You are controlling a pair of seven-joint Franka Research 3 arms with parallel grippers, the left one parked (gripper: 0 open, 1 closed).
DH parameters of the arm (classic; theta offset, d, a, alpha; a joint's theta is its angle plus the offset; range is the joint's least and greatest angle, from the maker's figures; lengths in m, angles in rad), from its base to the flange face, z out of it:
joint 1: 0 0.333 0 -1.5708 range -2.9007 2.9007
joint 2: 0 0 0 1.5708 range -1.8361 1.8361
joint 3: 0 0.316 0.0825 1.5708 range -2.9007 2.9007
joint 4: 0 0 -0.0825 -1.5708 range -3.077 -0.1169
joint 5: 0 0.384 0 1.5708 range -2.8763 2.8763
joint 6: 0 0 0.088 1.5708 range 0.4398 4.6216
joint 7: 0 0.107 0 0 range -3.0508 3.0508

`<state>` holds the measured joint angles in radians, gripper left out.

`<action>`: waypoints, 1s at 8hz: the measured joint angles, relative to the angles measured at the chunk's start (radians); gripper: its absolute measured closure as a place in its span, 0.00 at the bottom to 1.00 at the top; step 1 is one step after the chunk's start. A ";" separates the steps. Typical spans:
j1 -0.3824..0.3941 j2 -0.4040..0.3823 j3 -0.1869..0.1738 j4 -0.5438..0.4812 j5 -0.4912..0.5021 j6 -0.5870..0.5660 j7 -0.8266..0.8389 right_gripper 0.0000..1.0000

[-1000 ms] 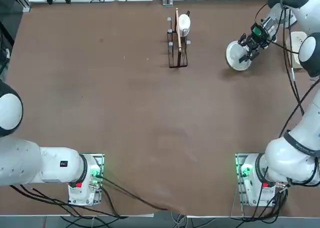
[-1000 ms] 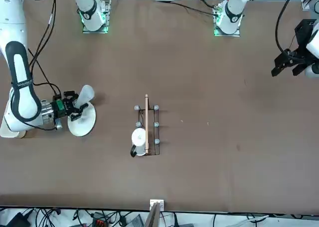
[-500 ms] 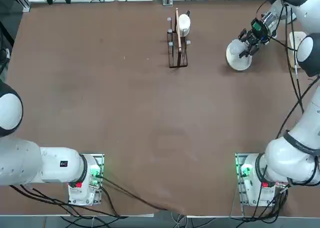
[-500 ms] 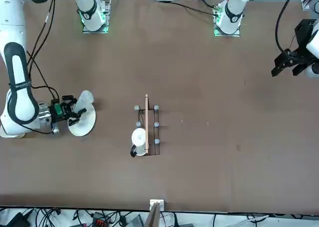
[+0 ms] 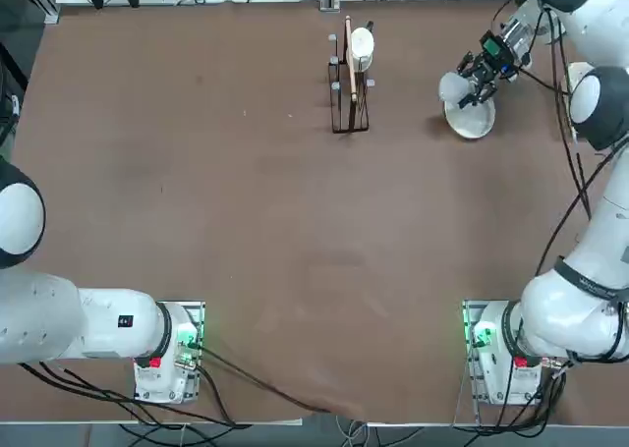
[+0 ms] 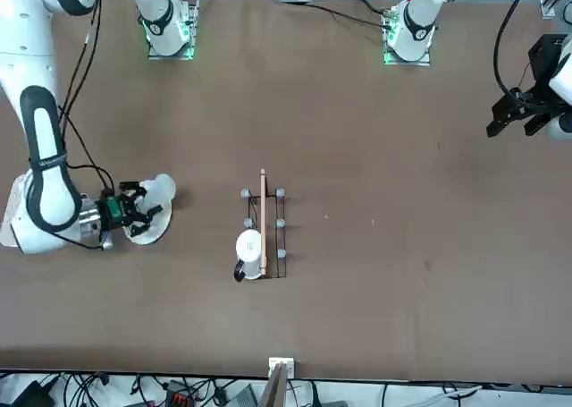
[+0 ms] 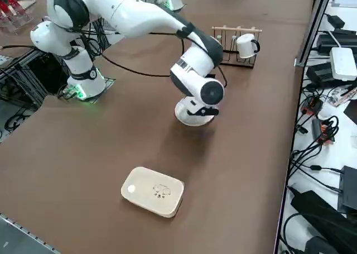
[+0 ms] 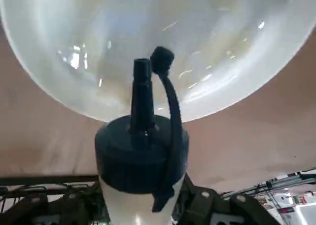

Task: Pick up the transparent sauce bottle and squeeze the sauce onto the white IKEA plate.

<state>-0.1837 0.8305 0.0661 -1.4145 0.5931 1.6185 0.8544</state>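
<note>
The transparent sauce bottle [image 8: 140,195] has a dark blue cap, and its nozzle [image 8: 142,86] points at the white IKEA plate [image 8: 148,32]. My right gripper [image 8: 140,205] is shut on the bottle's body. In the top view the gripper [image 5: 476,78] hangs at the back right of the table, above the plate's [image 5: 472,121] far rim, with the bottle [image 5: 451,86] sticking out towards the rack. The front view shows the gripper [image 6: 132,213], bottle [image 6: 161,192] and plate [image 6: 150,231] together. From the right side, my wrist covers most of the plate [image 7: 187,119].
A wire rack [image 5: 349,83] with a white mug [image 5: 362,44] stands at the back centre, left of the plate. A white rounded box [image 7: 153,191] lies near the table's right edge. Cables run along the far and right edges.
My right gripper has carried the bottle a little towards the table's far side and towards the rack. The bottle's body now shows beyond the plate's rim.
</note>
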 joint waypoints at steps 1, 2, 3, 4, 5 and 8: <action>0.024 0.000 0.001 0.007 0.009 0.010 0.027 0.55; 0.045 0.000 0.001 0.012 0.037 0.016 0.049 0.55; 0.059 0.000 0.001 0.014 0.074 0.022 0.062 0.55; 0.067 0.002 0.001 0.013 0.097 0.022 0.069 0.55; 0.069 0.004 0.001 0.013 0.109 0.020 0.070 0.55; 0.064 0.009 -0.002 0.007 0.114 -0.062 0.071 0.55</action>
<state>-0.1196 0.8397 0.0642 -1.4079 0.7067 1.5569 0.9254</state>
